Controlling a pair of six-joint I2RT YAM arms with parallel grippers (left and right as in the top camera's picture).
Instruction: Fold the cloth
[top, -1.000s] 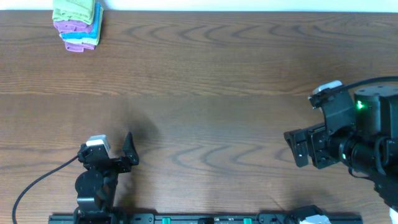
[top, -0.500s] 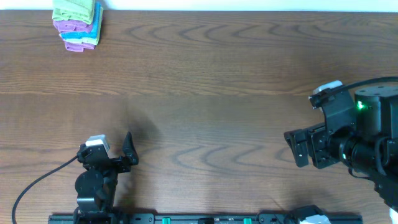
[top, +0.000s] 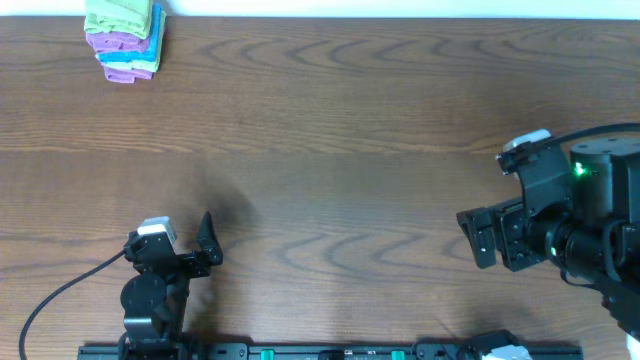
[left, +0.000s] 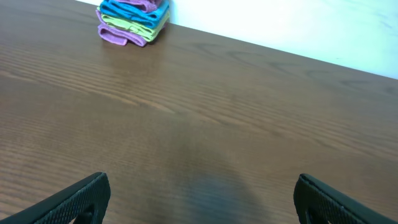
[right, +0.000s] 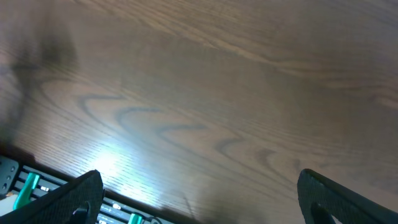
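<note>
A light lime-green cloth (top: 121, 15) lies folded on top of a stack of folded cloths at the table's far left corner. In the left wrist view the stack (left: 132, 22) shows blue, green and purple layers, with its top cut off by the frame edge. My left gripper (top: 208, 243) is open and empty near the front left, far from the stack; its fingers (left: 202, 193) are spread wide over bare wood. My right gripper (top: 478, 240) is open and empty at the right side, also over bare wood (right: 202, 193).
Under the green cloth are purple (top: 112, 42) and blue (top: 128, 57) folded cloths. The wooden table (top: 330, 130) ends at a white wall behind the stack. A black rail with green connectors (right: 25, 186) runs along the front edge.
</note>
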